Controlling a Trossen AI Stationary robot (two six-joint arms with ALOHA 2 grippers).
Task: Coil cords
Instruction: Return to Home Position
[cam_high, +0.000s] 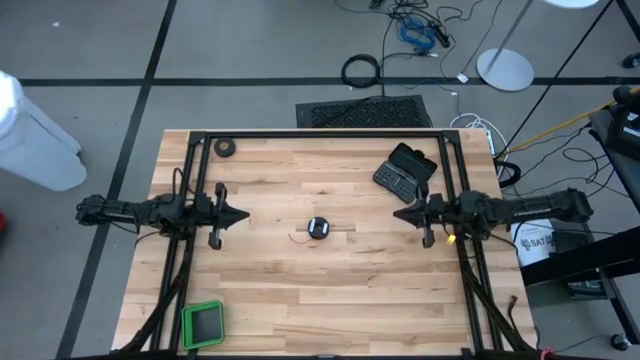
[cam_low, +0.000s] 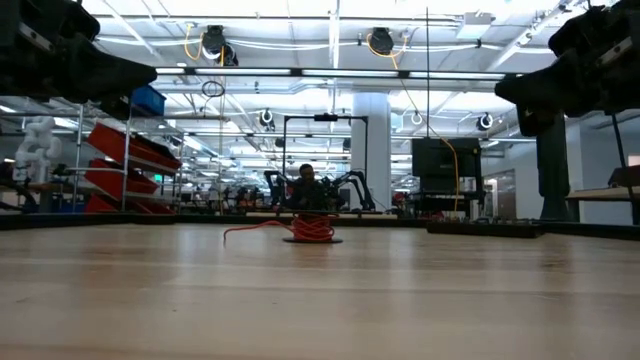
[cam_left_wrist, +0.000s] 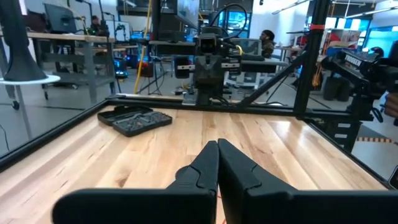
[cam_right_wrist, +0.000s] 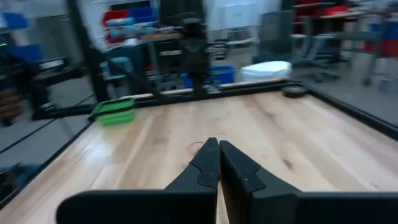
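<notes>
The cord is a very thin red wire (cam_low: 312, 228) heaped on a small round black reel (cam_high: 318, 228) with a pale centre. The reel lies flat on the middle of the wooden table. A loose end of the wire (cam_high: 300, 237) trails on the boards toward the table's left. My left gripper (cam_high: 245, 214) hovers shut, pointing level, to the left of the reel, with a clear gap between them. My right gripper (cam_high: 397, 211) hovers shut to the reel's right, also pointing level at it. Both pairs of fingertips (cam_left_wrist: 217, 146) (cam_right_wrist: 218, 144) are closed with nothing between them.
A black ring-shaped tape roll (cam_high: 226, 148) lies at the far left corner. An open black tool case (cam_high: 405, 168) sits at the far right, close to my right arm. A green tray (cam_high: 203, 323) lies at the near left. A black frame (cam_high: 320, 133) edges the table.
</notes>
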